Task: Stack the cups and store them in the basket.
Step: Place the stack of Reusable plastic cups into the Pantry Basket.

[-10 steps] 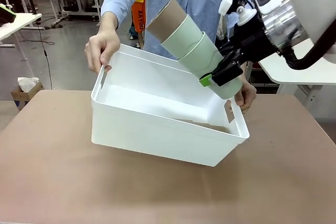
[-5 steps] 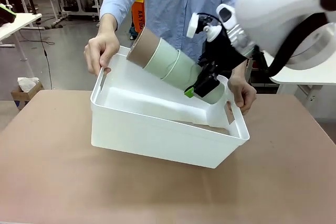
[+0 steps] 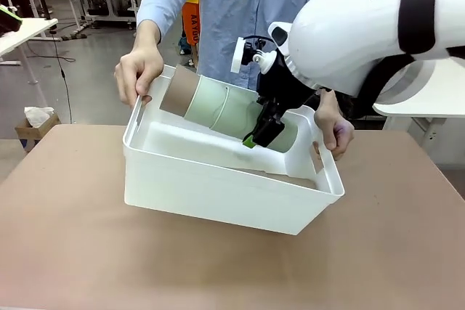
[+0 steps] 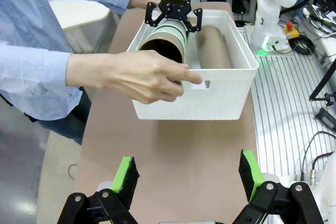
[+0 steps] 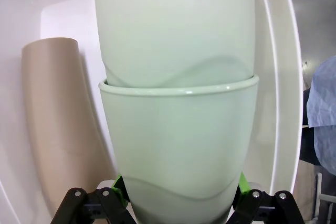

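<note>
White plastic basket [image 3: 218,186] is held tilted above the table [image 3: 73,252] by the person's hands [image 3: 138,70], likely so your cups slide in easily. Your right gripper [image 3: 260,132] clamps the mint end of the stack [image 3: 218,110], which lies nearly flat inside the basket beside a tan cup [image 4: 212,45]. A second ago the stack was steeper and higher, above the rim. Your left gripper [image 4: 189,174] hangs over the table, spread wide, holding nothing.
</note>
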